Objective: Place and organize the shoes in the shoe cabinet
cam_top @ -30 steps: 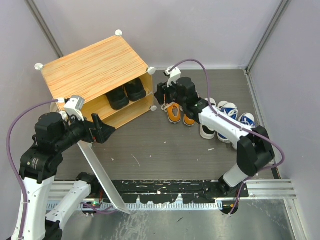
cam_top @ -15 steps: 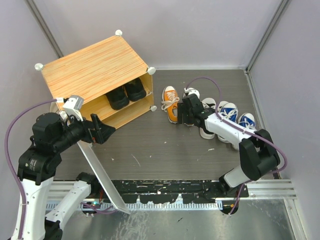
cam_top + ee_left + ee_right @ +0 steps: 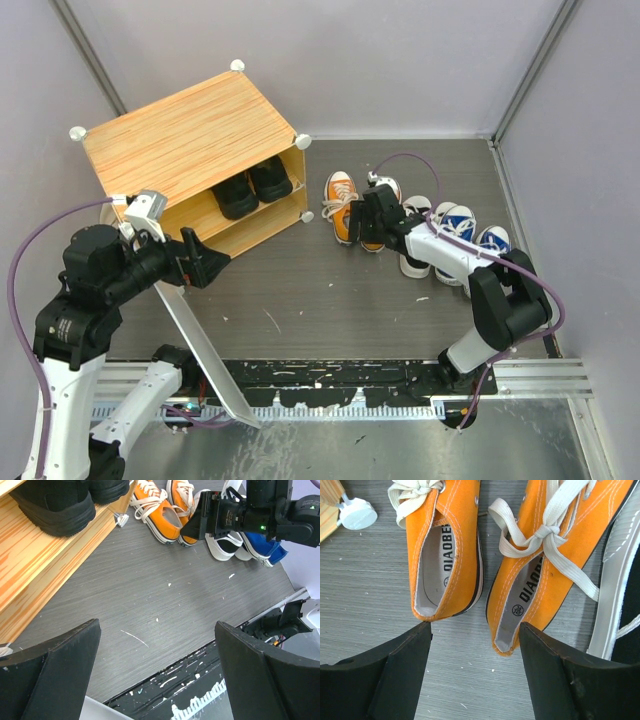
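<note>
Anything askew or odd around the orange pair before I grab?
Only mildly: the orange pair is splayed. The orange shoe nearer the cabinet lies straight, while the other orange shoe slants away toward the neighbouring shoe's white sole. Heels close, toes apart. Nothing spilled or damaged shows.

You're looking into a closed-in cell: plain pale grey walls at the back (image 3: 380, 60), on the left (image 3: 40, 90) and on the right (image 3: 590, 150), meeting at thin metal corner strips (image 3: 535, 65). Your bench (image 3: 300, 290) is a dark grey board with a fine wood-like grain, dotted with white flecks (image 3: 169, 585) and marked by one pale scratch (image 3: 134, 638). Along its near edge you'll see a black strip (image 3: 330, 375) badly chipped with white, set among silver slotted rails (image 3: 540, 370) — and below that a sheet of brushed metal (image 3: 400, 450). The light is even and soft; shadows stay faint.
</note>
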Available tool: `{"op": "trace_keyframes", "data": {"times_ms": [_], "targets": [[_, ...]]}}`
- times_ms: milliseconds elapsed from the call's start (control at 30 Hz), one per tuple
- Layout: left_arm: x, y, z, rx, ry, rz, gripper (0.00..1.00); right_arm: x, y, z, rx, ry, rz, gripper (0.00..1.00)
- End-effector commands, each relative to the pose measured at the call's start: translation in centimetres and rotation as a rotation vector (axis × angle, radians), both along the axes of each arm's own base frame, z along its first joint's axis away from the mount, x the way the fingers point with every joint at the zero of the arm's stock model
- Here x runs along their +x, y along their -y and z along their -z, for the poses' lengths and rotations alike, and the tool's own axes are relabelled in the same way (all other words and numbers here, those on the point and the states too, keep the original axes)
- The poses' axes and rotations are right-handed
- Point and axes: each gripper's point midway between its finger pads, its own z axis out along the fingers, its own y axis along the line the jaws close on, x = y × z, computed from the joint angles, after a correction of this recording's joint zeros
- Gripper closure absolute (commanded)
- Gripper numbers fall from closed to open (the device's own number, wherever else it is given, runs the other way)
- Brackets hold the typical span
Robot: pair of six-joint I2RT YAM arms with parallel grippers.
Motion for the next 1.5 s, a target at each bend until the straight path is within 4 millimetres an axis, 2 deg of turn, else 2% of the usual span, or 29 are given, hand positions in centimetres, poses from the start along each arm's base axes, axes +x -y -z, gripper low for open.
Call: {"op": "trace_keyframes", "data": {"times_ms": [0,200,400,533,667,833,900,1000,1133,1300,1400,1467], "targets": [[0.2,0.3,-1.4,0.001,0.051,0.023,0.02,3.2,-1.6,-5.2,0.106,0.149,0.024,0.25],[0.3,0.3,-1.2,0.003,0.042,0.023,0.02,3.6,-1.6,-6.4,0.125,0.174,0.052,0.24],[0.4,0.4,-1.3,-0.006,0.043,0.029,0.02,4.9,-2.0,-4.7,0.127,0.114,0.084,0.23],[0.2,0.2,-1.1,0.007,0.038,0.023,0.02,5.2,-2.7,-4.9,0.171,0.110,0.086,0.22],[0.1,-0.1,-0.8,0.028,0.036,0.018,0.02,4.2,-3.0,-6.1,0.218,0.129,0.056,0.21],[0.0,-0.2,-0.7,0.033,0.037,0.011,0.02,1.6,-2.7,-6.5,0.244,0.111,0.012,0.24],[0.0,-0.1,-0.8,0.027,0.038,0.016,0.02,1.3,-2.7,-6.7,0.249,0.114,0.003,0.24],[0.1,0.0,-0.9,0.018,0.039,0.019,0.02,2.3,-2.5,-7.0,0.226,0.148,0.019,0.24],[0.0,0.0,-1.0,0.016,0.043,0.019,0.02,5.3,-2.9,-6.6,0.169,0.164,0.029,0.26],[-0.3,-0.2,-1.0,0.021,0.046,0.018,0.02,8.5,-4.0,-4.5,0.135,0.143,0.035,0.32],[-0.5,-0.3,-0.9,0.027,0.047,0.014,0.02,9.0,-4.5,-2.2,0.119,0.098,0.031,0.34],[-0.7,-0.4,-0.8,0.032,0.048,0.011,0.02,8.8,-3.8,-1.1,0.093,0.076,0.064,0.41]]}}
